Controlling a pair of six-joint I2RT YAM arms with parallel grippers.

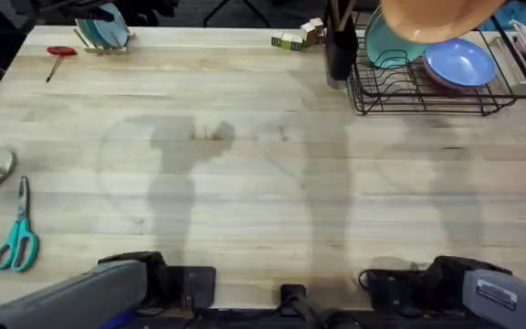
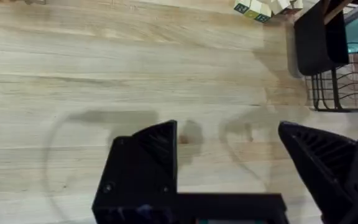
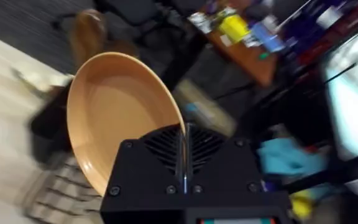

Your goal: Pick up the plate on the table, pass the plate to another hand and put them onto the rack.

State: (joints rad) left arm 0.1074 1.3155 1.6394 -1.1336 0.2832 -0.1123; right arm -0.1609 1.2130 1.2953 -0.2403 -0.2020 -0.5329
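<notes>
The orange plate (image 1: 436,18) hangs tilted in the air above the far end of the black wire rack (image 1: 446,99) at the table's back right. In the right wrist view my right gripper (image 3: 183,152) is shut on the plate's (image 3: 117,118) rim, with the plate's hollow side facing the camera. My left gripper (image 2: 227,134) stands open over bare table (image 2: 104,62), nothing between its fingers (image 2: 151,149), and the rack's corner (image 2: 340,93) lies well beyond it.
The rack holds a teal plate (image 1: 386,46) and a light blue bowl (image 1: 461,62); a black utensil holder (image 1: 341,50) stands at its left. Small blocks (image 1: 298,37), a wooden holder with teal plates (image 1: 103,32), a red screwdriver (image 1: 59,55) and teal scissors (image 1: 16,239) lie around.
</notes>
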